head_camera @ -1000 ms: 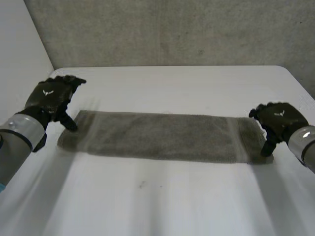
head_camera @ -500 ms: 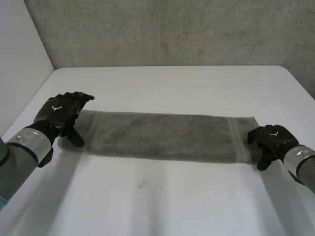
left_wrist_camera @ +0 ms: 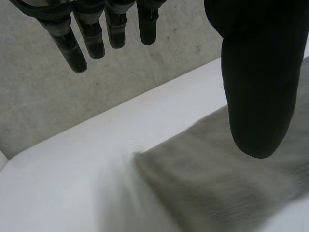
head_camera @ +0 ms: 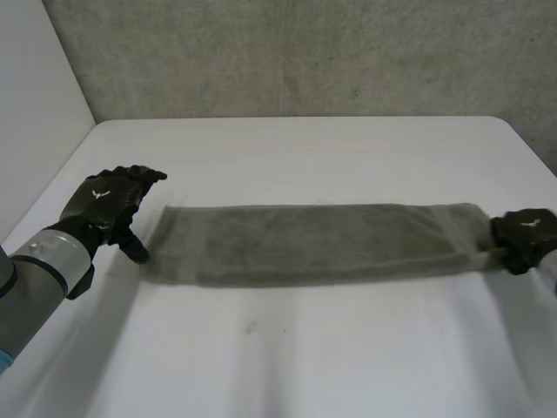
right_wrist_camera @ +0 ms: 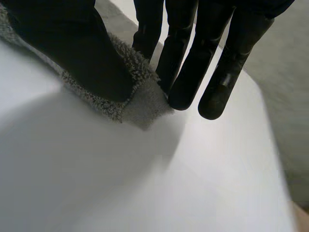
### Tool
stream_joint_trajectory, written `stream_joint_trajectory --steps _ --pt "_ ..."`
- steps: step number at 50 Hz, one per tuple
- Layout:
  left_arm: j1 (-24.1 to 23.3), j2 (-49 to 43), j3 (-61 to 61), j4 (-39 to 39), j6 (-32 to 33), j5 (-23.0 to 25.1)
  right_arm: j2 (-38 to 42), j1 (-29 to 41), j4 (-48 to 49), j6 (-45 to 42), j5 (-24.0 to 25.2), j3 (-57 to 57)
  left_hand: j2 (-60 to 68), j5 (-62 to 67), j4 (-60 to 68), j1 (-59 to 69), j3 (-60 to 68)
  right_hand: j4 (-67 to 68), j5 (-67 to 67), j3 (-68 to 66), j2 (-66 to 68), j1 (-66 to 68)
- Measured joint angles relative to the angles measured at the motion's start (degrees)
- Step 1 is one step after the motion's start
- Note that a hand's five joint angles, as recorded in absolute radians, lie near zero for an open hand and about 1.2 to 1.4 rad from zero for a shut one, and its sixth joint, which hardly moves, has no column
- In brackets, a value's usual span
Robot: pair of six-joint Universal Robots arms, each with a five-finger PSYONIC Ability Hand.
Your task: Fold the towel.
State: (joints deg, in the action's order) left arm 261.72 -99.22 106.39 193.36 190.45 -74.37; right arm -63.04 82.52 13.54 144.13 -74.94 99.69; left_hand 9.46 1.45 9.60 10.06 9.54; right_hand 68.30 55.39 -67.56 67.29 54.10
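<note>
Towel (head_camera: 313, 242) stretched across mid-frame on tabletop (head_camera: 305, 348). Its right-end corner pinched between thumb and fingers of right robot hand (head_camera: 525, 239); left robot hand (head_camera: 109, 200) spread, empty, at left end. Risk: one-sided pull drags towel, skews fold.

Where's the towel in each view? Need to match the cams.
Head view: towel lies as a long strip across the table, between left hand and right hand.
Left wrist view: towel end lies beneath the left hand's thumb.
Right wrist view: towel corner is pinched between the right hand's thumb and fingers.
Shared landmark: the table under the towel.
</note>
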Motion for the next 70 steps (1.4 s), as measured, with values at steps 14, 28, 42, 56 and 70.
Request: stream_joint_trajectory --steps 14,28,42,56,70 --pt "0.3 0.6 0.4 0.0 0.0 0.0 -1.3 -13.1 -3.7 -12.0 -3.5 -9.4 0.0 0.0 0.0 0.0 0.0 0.1 0.5 -0.3 0.0 0.0" --pt "0.4 2.0 0.5 0.0 0.0 -0.1 -7.3 12.8 -5.3 -0.6 -3.2 -18.8 0.0 0.0 0.0 0.0 0.0 0.2 0.6 -0.9 0.0 0.5" --pt "0.3 2.2 1.1 0.0 0.0 -0.1 7.9 47.7 -1.3 1.6 -3.4 -23.7 0.0 0.0 -0.1 0.0 0.0 0.2 0.7 -0.9 0.0 0.5" --pt "-1.6 1.9 0.7 0.2 0.0 -0.1 9.3 51.1 -4.6 4.1 -6.3 -23.2 0.0 0.0 -0.1 0.0 0.0 -54.7 -50.7 54.7 -53.5 -41.6" --pt "-12.0 -2.6 -7.0 2.5 -0.1 -1.2 -6.3 35.8 -8.6 17.7 -6.5 -12.1 0.0 0.0 -0.1 0.0 0.0 -54.8 -51.3 55.3 -53.7 -41.6"
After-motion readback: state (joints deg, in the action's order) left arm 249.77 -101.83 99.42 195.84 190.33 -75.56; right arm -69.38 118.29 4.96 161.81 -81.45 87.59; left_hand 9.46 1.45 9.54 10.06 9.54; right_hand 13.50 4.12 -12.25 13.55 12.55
